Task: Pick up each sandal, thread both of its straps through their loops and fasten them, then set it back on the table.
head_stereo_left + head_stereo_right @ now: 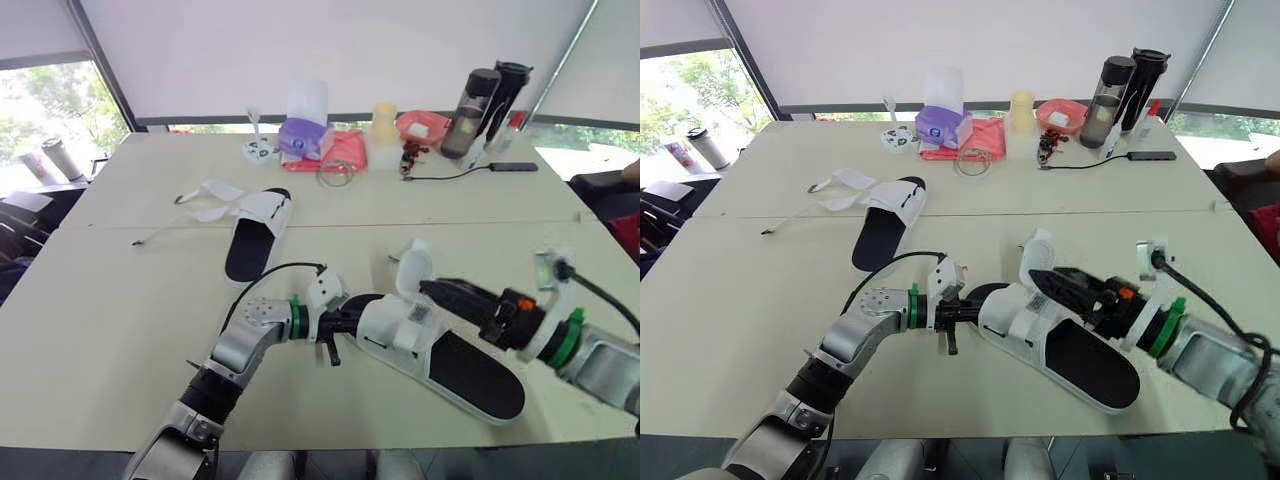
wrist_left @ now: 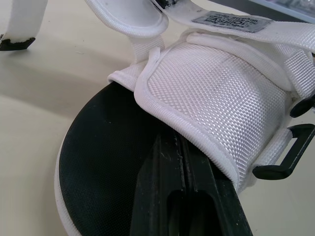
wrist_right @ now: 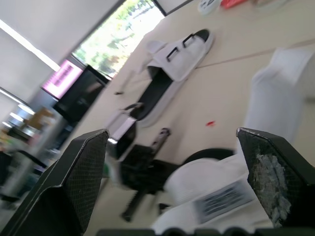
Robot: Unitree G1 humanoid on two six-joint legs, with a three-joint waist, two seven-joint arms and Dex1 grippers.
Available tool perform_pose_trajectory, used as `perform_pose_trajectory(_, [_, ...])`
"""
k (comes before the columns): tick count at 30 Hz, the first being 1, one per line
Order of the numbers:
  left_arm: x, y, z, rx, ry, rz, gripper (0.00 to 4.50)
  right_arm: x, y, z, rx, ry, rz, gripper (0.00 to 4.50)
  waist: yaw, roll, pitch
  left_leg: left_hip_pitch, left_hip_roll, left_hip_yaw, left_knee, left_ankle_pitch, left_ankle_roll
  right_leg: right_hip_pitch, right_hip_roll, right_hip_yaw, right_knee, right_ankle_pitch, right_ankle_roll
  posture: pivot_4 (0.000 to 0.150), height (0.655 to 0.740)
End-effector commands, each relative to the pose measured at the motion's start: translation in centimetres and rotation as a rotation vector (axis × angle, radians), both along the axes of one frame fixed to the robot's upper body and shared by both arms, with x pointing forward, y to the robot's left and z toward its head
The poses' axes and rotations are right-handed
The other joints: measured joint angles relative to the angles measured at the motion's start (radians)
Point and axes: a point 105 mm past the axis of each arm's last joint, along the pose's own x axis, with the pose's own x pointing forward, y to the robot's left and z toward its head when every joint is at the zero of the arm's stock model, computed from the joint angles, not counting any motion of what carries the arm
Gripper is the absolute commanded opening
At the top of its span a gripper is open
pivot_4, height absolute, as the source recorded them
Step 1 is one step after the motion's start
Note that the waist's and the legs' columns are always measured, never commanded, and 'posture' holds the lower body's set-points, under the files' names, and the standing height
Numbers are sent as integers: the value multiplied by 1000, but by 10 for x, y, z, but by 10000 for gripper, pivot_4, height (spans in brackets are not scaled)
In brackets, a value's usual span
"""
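White mesh and black rubber make up the near sandal (image 1: 470,375). It sits in the lower right of the head views and looks to rest on the table (image 1: 100,330). A loose strap (image 1: 415,268) stands up above the shoe, not done up yet. A black loop (image 2: 285,157) sticks out at the side of the wide white band (image 2: 216,93).

The left gripper (image 2: 183,167) is at the toe end. Its 2 fingers are pressed close together and lie on the black sole, with the tips right at the edge of the white band. I cannot tell if they pinch anything. The right gripper (image 3: 172,132) is spread wide just above the straps and holds nothing.

The other sandal (image 1: 255,235) lies in the upper left, well apart, with its straps flung open.

I think the job now is to get the loose strap through its loop. To do it well, the right gripper should close on the very tip of the strap, not the middle, so the end can be poked in. The left gripper should press the toe down so the shoe does not slide or spin. The strap is soft and may flop or fold, so a slow, straight pull looks best. Then fold it back and press it flat so it sticks.
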Motion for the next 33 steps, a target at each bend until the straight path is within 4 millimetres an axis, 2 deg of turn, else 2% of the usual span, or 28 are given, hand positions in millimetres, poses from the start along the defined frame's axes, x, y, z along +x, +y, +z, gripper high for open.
perform_pose_trajectory(1, [0, 2, -14, 43, 34, 14, 0, 13, -17, 6, -99, -67, -70, 44346, 1, 0, 0, 0, 0, 0, 0, 0, 0, 0, 0, 0, 0, 0, 0, 1500, 7400])
perform_pose_trajectory(5, [0, 0, -13, 38, 33, 15, 0, 24, -27, -16, -250, 10, -80, 44346, 1, 0, 0, 0, -1, 0, 0, 0, 0, 0, 0, 0, 0, 0, 0, 1500, 7400])
perform_pose_trajectory(7, [0, 0, -13, 37, 32, 18, 0, 23, -27, -23, -263, 51, -49, 44346, 2, 0, 0, 0, -1, 0, 0, 0, 0, 0, 0, 0, 0, 0, 0, 1500, 7400])
perform_pose_trajectory(17, [1, 3, -15, 33, 36, 42, 0, 24, -16, -27, -165, 117, 60, 44346, 1, 0, 0, 0, -1, 0, 1, 0, 0, 0, -1, 0, 0, 0, 0, 1500, 7400])
perform_pose_trajectory(20, [1, 3, -16, 34, 35, 44, 0, 26, -12, -29, -146, 128, 80, 36550, 0, 0, 0, 0, -1, 0, 1, 0, 0, 0, -1, 0, 0, 0, 0, 1500, 7400])
perform_pose_trajectory(24, [1, 4, -15, 35, 33, 48, 0, 25, -7, -34, -132, 152, 106, 16303, 1, 0, 0, 0, -1, 0, 1, 0, 0, 0, 0, 0, 0, 0, 1, 1500, 7400])
perform_pose_trajectory(25, [1, 4, -15, 35, 32, 49, 0, 24, -6, -34, -132, 156, 110, 12456, 0, 0, 0, 0, -1, 0, 1, 0, 0, 0, -1, 0, 0, 0, 1, 1500, 7400])
perform_pose_trajectory(26, [2, 4, -15, 34, 31, 50, 0, 23, -5, -35, -131, 158, 116, 5883, 0, 0, 0, 0, -1, 0, 1, 0, 0, 0, -1, 0, 0, 0, 1, 1500, 7400])
perform_pose_trajectory(27, [2, 5, -15, 34, 30, 52, 0, 22, -5, -35, -129, 161, 122, 1822, 0, 0, 0, 0, -1, 0, 1, 0, 0, 0, -1, 0, 0, 0, 1, 1500, 7400])
perform_pose_trajectory(33, [3, 5, -15, 34, 27, 55, 0, 16, -4, -32, -123, 161, 146, 779, 0, 0, 0, 0, -1, 0, 1, 0, 0, 0, 0, 0, 1, 0, 1, 1500, 7400])
